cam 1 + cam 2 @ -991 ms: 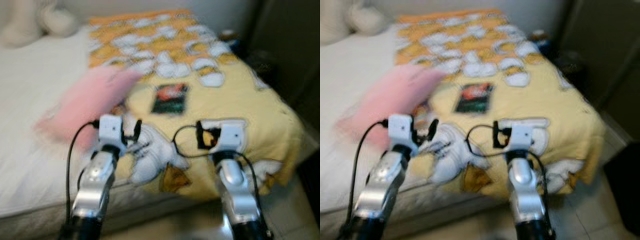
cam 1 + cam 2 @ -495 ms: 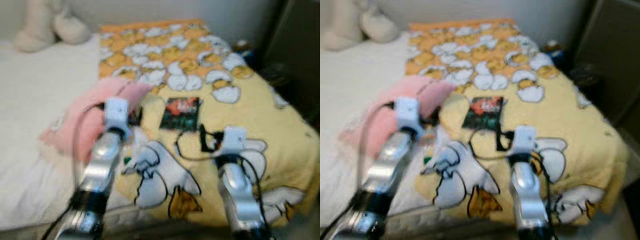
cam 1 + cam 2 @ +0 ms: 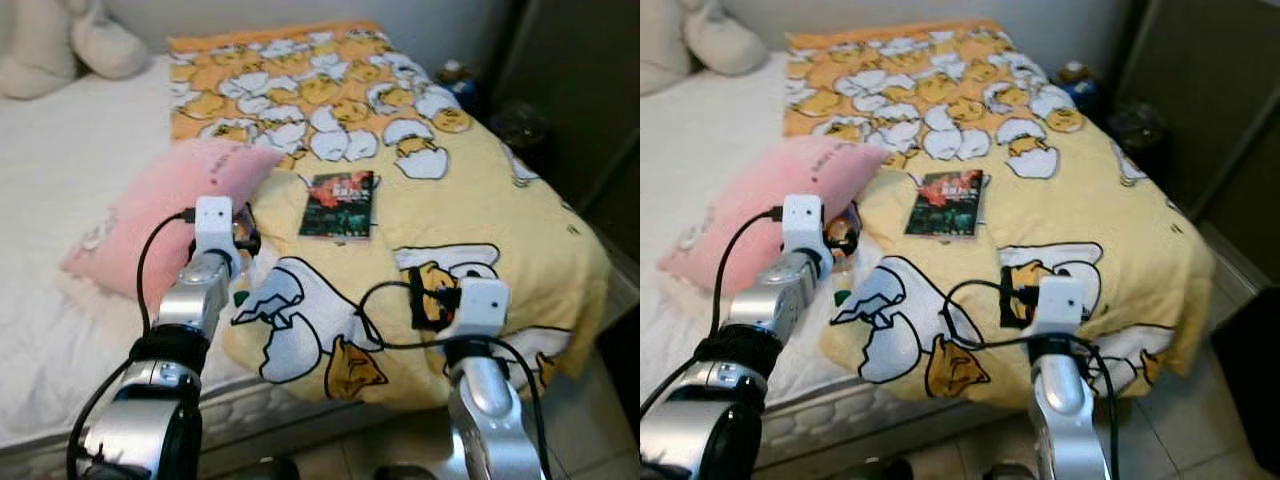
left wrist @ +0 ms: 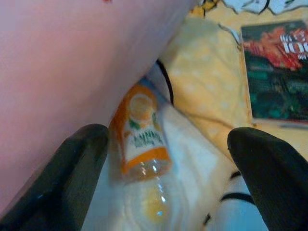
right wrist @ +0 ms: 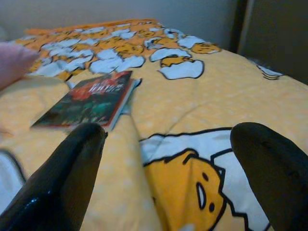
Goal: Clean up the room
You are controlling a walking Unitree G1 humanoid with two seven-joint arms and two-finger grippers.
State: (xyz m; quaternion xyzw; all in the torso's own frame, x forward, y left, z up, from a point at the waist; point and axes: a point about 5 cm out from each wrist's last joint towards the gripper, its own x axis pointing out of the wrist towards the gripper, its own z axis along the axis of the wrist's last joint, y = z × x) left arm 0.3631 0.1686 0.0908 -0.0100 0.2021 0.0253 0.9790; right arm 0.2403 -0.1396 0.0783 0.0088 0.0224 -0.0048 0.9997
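Our left gripper reaches for a bottle on the bed.

In the left wrist view our fingers stand wide apart on either side of the orange-labelled bottle, holding nothing; it lies against the pink pillow at centre left of the head views, on the yellow egg-print blanket. Our right gripper, lower right, hovers above the blanket with its fingers spread wide and empty. A dark book lies flat mid-frame, and a cream plush toy sits upper left.
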